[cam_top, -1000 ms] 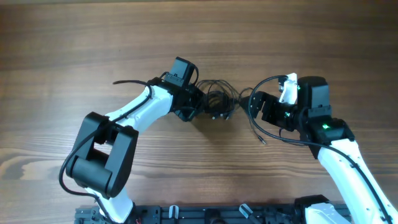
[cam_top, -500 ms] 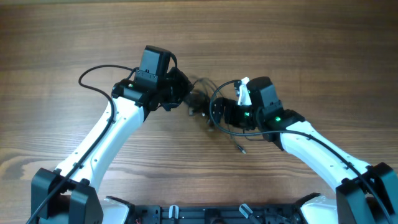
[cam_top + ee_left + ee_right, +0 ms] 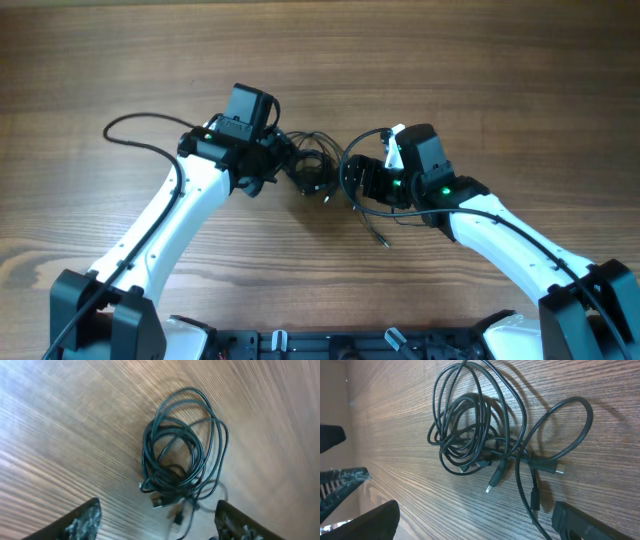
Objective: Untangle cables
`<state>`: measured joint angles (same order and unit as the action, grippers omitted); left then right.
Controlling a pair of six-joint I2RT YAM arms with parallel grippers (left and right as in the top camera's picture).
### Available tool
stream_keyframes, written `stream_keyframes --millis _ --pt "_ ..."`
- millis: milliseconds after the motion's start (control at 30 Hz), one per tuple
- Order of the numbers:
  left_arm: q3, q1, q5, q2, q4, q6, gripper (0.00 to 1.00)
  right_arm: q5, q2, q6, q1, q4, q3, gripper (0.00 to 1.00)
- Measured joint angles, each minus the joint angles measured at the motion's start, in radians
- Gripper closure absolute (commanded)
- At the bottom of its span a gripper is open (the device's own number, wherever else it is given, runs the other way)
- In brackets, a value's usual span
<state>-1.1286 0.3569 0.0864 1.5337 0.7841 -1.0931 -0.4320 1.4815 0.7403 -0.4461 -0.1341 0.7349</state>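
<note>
The cables (image 3: 313, 170) lie as one tangled bundle on the wooden table (image 3: 500, 60), between the two arms. The overhead view shows the left gripper (image 3: 283, 168) just beside the bundle on one side and the right gripper (image 3: 355, 182) on the other. It also shows a loose strand (image 3: 370, 225) trailing from the bundle toward the near table edge. The left wrist view resolves the cables (image 3: 180, 455) into stacked loops with a plug end (image 3: 159, 503) at their lower edge. The left gripper (image 3: 157, 522) has its jaws wide, with nothing clamped. The right wrist view shows the cables (image 3: 475, 440) with a separate wide loop and a silver-tipped plug (image 3: 491, 487). The right gripper (image 3: 475, 525) is spread wide and holds nothing. The strand count cannot be determined reliably, as the coils overlap.
</note>
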Motion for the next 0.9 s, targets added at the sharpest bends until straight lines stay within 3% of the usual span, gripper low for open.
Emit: stream_keyframes --millis 100,200,567,900 --pt "0.0 0.0 0.024 0.051 -0.001 -0.154 0.33 0.003 0.0 0.0 0.0 -0.002 0.0 0.0" --pt "0.0 0.0 0.055 0.125 -0.018 -0.231 0.34 0.007 0.0 0.0 0.0 -0.02 0.0 0.0" --pt "0.0 0.0 0.079 0.249 -0.191 -0.267 0.37 0.007 0.0 0.0 0.0 -0.038 0.0 0.0" --pt "0.0 0.0 0.079 0.261 -0.266 -0.271 0.37 0.007 0.0 0.0 0.0 -0.038 0.0 0.0"
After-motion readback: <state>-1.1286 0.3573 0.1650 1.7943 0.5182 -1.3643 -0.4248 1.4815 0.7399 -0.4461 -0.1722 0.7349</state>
